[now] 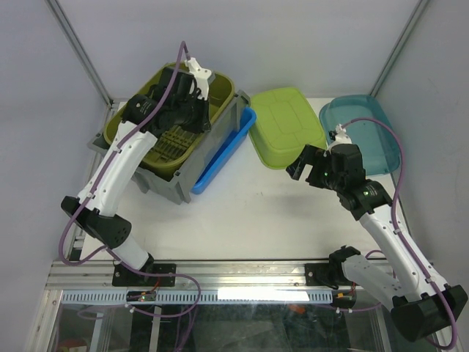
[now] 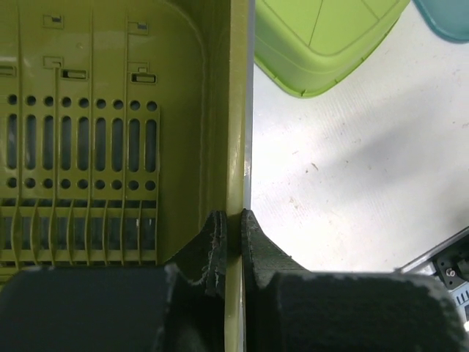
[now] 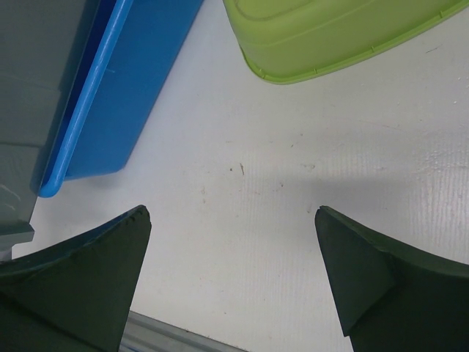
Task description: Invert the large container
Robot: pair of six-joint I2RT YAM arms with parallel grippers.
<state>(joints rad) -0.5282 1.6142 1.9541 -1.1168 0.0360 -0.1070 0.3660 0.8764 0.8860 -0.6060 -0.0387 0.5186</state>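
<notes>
Olive-green basket wall is pinched tight by the left gripper, probably to clear it out of the grey crate at upper left before flipping; the right gripper waits spread wide above the table.

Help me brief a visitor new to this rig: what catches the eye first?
The left claw is pinched shut on the rim of the olive-green basket, which sits inside the large grey crate at the back left of the table, a blue tub beside it. The right claw hangs wide open over the table near a lime-green tub.
</notes>
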